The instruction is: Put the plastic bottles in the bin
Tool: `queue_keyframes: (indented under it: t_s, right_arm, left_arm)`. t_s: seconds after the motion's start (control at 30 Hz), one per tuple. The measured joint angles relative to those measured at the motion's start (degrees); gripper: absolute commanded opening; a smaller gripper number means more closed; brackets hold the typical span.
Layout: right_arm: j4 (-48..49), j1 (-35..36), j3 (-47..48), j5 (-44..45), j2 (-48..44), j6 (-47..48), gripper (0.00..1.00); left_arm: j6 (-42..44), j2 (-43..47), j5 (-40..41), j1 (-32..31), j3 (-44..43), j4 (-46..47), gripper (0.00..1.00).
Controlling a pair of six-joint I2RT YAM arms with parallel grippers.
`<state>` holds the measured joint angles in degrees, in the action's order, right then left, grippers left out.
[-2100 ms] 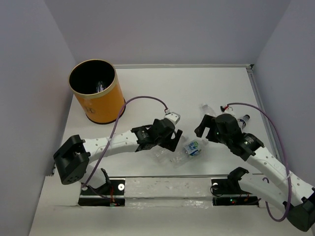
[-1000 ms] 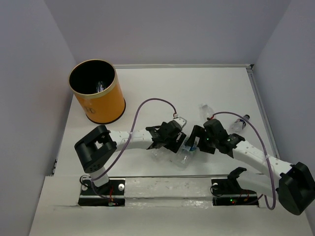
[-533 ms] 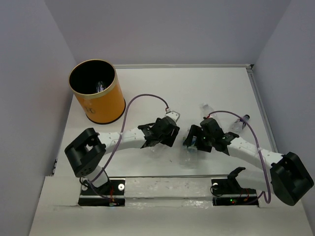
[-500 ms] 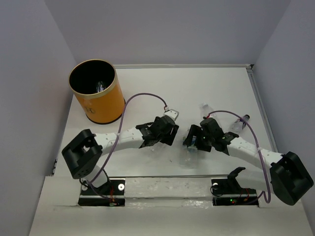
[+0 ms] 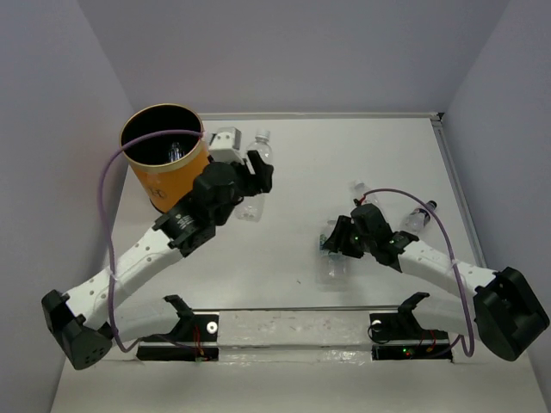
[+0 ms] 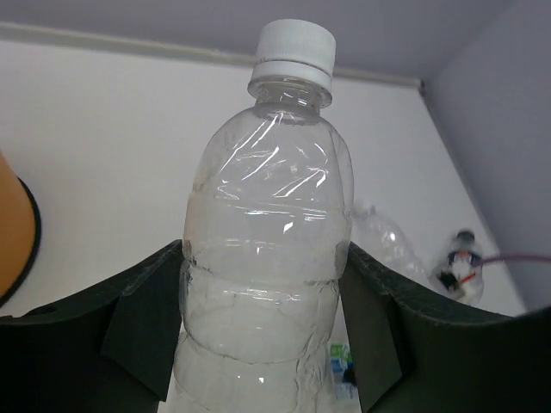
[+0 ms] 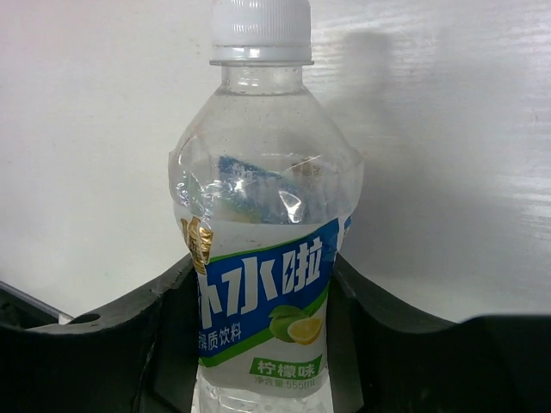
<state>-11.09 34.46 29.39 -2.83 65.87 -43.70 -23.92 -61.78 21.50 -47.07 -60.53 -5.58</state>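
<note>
Clear unlabelled bottle clamped in the left gripper beside the orange bin, upper left, likely for dropping in; right gripper closed around a labelled bottle, centre-right.

A flat white table carries a tall orange cylindrical bin, standing upright at its far left corner. Toward the right edge a small clear plastic bottle lies on its side, a dark-capped clear bottle near it. A blue-green-labelled clear bottle sits nearer the front.
</note>
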Motion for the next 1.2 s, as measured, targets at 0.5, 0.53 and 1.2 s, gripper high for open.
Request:
queue_keyframes:
  t_s: [0.5,0.53,1.2]
  right_arm:
    - [5.18,0.79,-0.52,-3.43,-10.8,2.19,0.27]
    - [5.46,0.98,-0.52,-3.72,-10.8,2.34,0.27]
    - [12.98,11.43,34.75,-3.61,11.56,8.17,0.25]
  left_arm:
    - [5.11,-10.34,5.2,35.12,-21.44,7.06,0.52]
    - [5.86,-12.28,5.35,36.35,-22.03,7.48,0.52]
    - [9.29,-10.64,1.09,43.43,-13.51,9.97,0.99]
